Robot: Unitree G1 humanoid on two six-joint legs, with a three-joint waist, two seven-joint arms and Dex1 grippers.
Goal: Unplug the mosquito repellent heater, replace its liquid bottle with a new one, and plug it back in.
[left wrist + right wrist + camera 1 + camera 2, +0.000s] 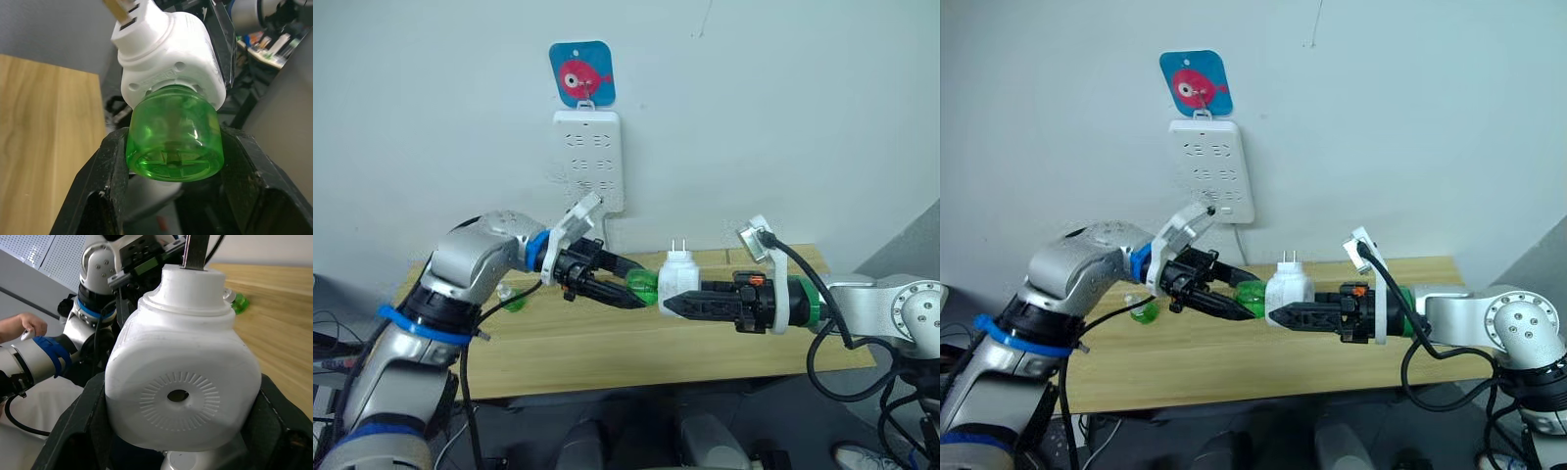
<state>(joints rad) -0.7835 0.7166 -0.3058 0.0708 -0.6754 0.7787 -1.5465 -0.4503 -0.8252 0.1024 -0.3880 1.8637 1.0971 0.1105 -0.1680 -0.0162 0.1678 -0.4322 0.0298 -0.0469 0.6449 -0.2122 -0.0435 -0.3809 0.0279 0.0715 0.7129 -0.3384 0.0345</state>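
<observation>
Step in hand, as judged: bottle exchange, with the small white rounded plastic mosquito repellent heater (677,278) already out of the tall white multi-socket power strip (588,162) that hangs on the wall at upper centre of the frame. The heater is held in mid-air at frame centre, above the pale wooden table (607,348), its two metal prongs pointing upward. The right gripper (668,305) is clenched on the heater's body, black fingers (73,431) pressing either flank, the round vent hole facing the wrist camera. The left gripper (641,294) is clamped on the translucent green liquid bottle (173,139), whose neck is seated in the heater's underside; its fingers (110,171) bear on both sides of the bottle. Whether this bottle is going in or coming out cannot be told. A second green bottle (514,297) lies on the table at left centre, just beyond the left arm. The next move probably calls for twisting the bottle about its neck while the right holds the heater steady.
</observation>
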